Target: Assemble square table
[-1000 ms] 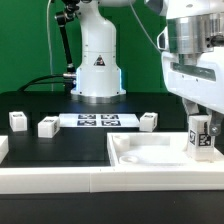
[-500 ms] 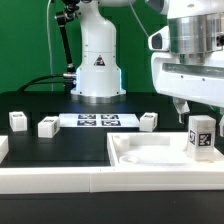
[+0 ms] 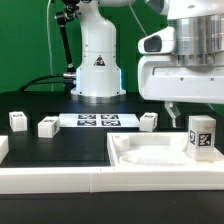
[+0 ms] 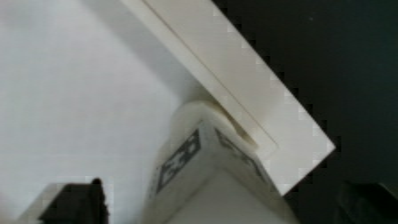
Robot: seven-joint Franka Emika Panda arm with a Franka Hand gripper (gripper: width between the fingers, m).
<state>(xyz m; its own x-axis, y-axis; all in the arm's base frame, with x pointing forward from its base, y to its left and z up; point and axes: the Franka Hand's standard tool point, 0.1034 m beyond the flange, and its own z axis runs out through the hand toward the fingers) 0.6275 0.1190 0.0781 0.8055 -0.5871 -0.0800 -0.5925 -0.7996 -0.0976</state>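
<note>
The hand (image 3: pixel 196 108) hangs spread above the square tabletop (image 3: pixel 150 152) and grips nothing. One finger (image 3: pixel 172 110) shows in the exterior view, higher than the upright leg (image 3: pixel 201 136) and off to its side. In the wrist view a dark fingertip (image 4: pixel 71 205) stands apart from that same leg (image 4: pixel 210 178), which sits just beside the tabletop's raised rim (image 4: pixel 231 75).

The upright leg is a short white block with a black-and-white square tag on the face toward the exterior camera. It stands alone on the tabletop, toward the exterior view's right. The tabletop is one large white slab with a raised edge, lying flat on the black counter (image 3: pixel 60 150).

Three loose legs, also white and tagged, rest on the counter farther back. Two are at the exterior view's left (image 3: pixel 18 120) (image 3: pixel 47 127) and one is near the tabletop's far corner (image 3: pixel 149 121). That makes four legs in all. The marker board (image 3: pixel 98 121) lies between them. A white border rail (image 3: pixel 60 182) runs along the front, and the arm's base (image 3: pixel 97 65) stands behind.
</note>
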